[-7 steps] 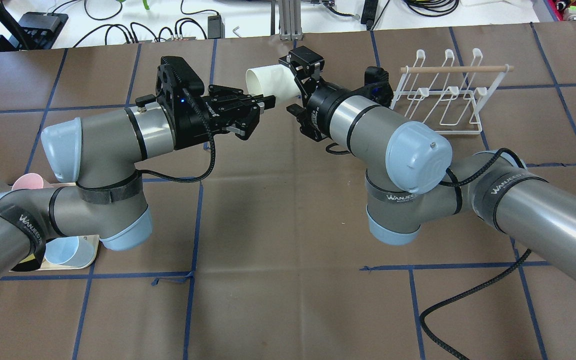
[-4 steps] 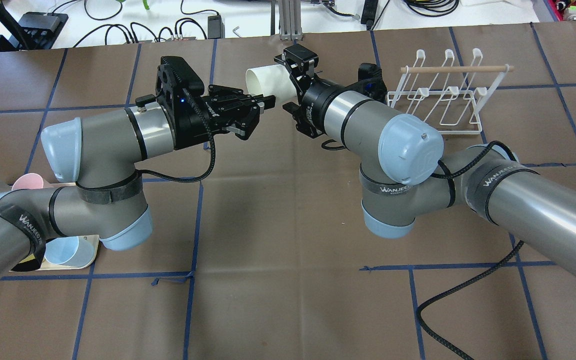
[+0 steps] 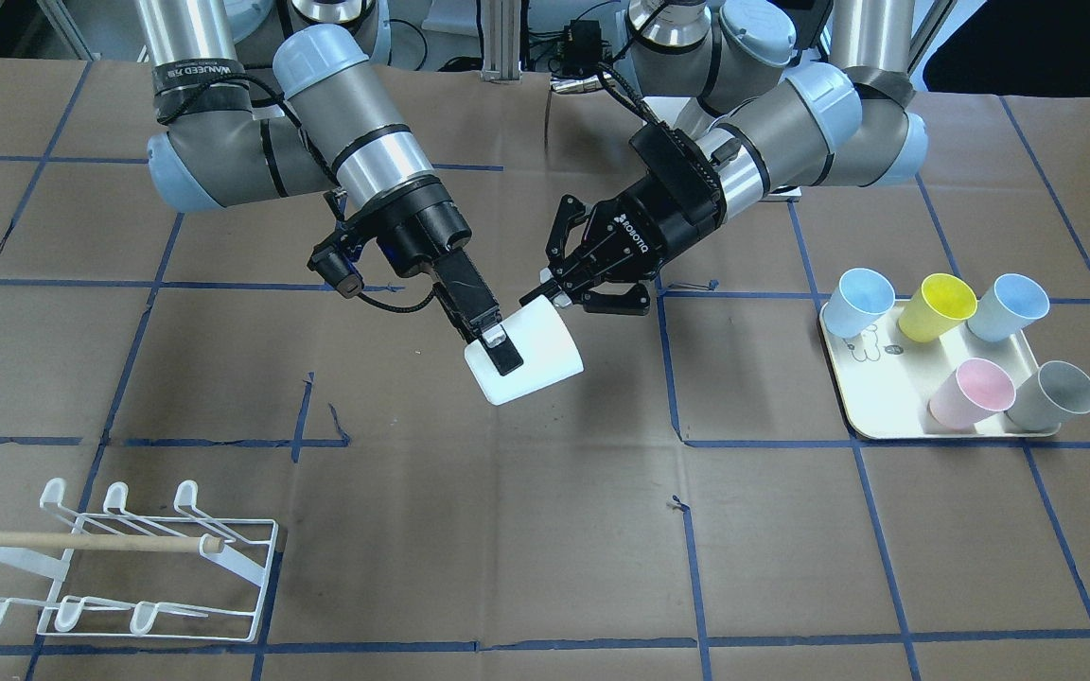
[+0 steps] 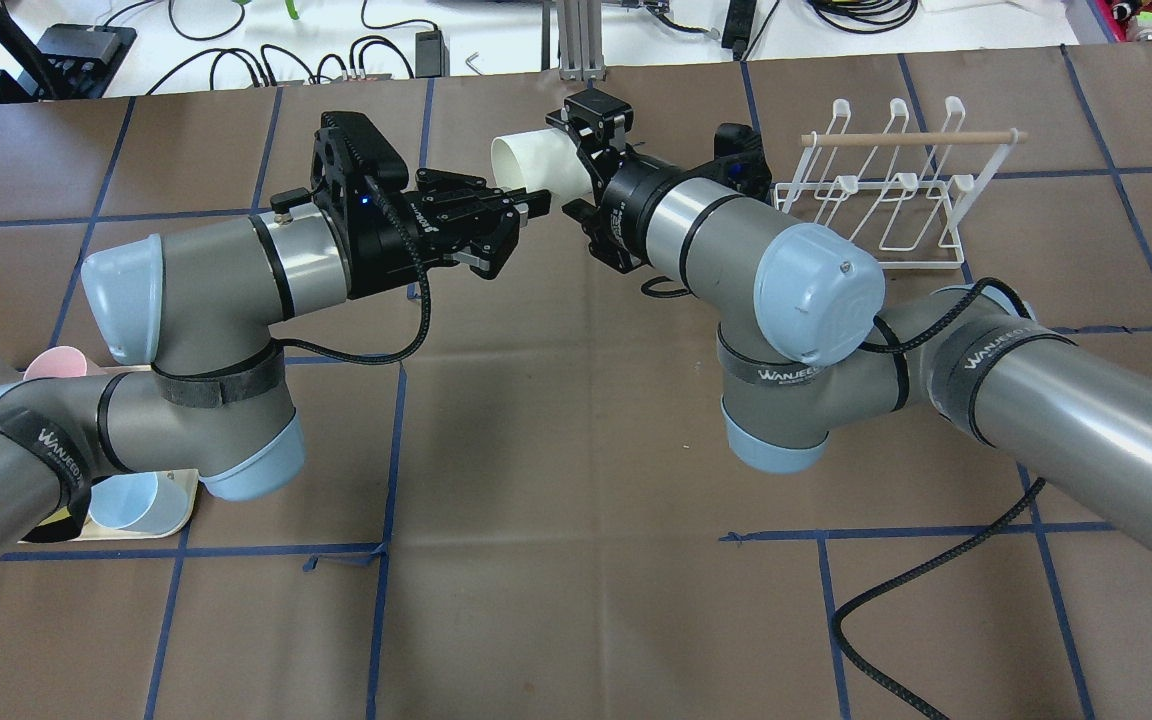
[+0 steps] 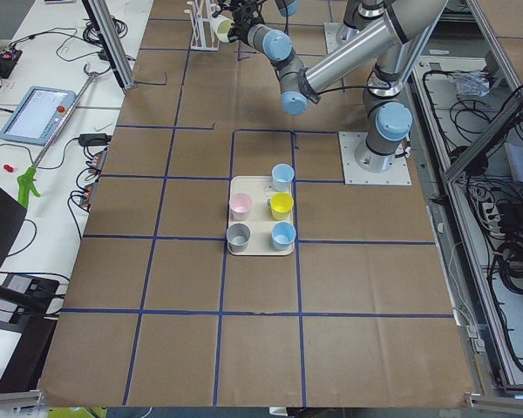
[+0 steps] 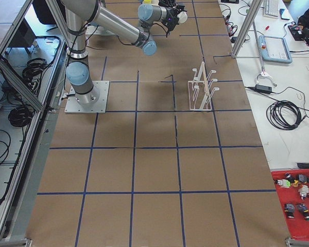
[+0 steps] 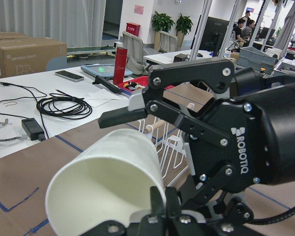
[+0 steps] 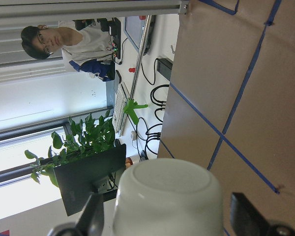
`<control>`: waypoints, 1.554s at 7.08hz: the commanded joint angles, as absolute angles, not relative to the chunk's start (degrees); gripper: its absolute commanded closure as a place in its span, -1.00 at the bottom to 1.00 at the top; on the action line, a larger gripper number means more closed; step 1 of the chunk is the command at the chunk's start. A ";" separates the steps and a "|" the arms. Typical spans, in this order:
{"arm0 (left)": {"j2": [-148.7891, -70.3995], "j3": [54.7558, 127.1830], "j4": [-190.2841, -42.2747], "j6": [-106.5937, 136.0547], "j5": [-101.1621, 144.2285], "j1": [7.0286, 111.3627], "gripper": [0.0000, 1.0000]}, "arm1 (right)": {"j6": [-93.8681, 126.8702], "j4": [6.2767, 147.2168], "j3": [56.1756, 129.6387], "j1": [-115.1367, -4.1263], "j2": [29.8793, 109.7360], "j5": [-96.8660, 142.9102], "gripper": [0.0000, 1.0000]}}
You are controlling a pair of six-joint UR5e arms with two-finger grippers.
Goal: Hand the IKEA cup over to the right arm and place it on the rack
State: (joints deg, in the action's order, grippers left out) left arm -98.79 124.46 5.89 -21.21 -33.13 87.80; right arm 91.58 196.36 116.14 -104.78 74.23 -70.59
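Above the table (image 3: 507, 567), white cup (image 3: 540, 364) lies sideways, mouth toward the left arm (image 3: 791, 123).

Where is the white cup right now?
In the front-facing view the white cup hangs above the table's middle, its rim pinched by the left gripper, the right gripper straddling its base.

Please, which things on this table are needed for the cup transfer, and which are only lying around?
Needed: white cup, left gripper, right gripper, rack.
Lying around: cream tray, five coloured cups standing on it.
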 commanded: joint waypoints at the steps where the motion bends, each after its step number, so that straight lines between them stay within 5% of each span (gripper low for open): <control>1: -98.79 124.45 5.89 -21.18 -33.13 87.80 0.97 | 91.58 196.44 116.02 -104.77 74.27 -70.49 -0.41; 3: -98.79 124.45 5.80 -21.18 -33.13 87.80 0.89 | 91.58 196.44 115.93 -104.77 74.36 -70.40 -0.17; 6: -98.61 124.10 5.89 -18.63 -33.13 87.80 -0.59 | 91.41 196.44 115.93 -104.77 74.36 -70.40 -0.05; 7: -98.70 124.10 5.89 -18.02 -33.13 87.80 -0.85 | 91.23 196.44 115.93 -104.77 74.36 -70.40 0.02; 11: -97.65 124.80 5.71 -16.88 -33.22 84.22 -0.97 | 91.05 196.61 115.49 -104.50 74.18 -71.01 0.27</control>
State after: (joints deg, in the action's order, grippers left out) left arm -97.72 124.49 5.75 -16.96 -33.19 86.28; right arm 91.07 196.57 115.78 -104.70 74.30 -70.73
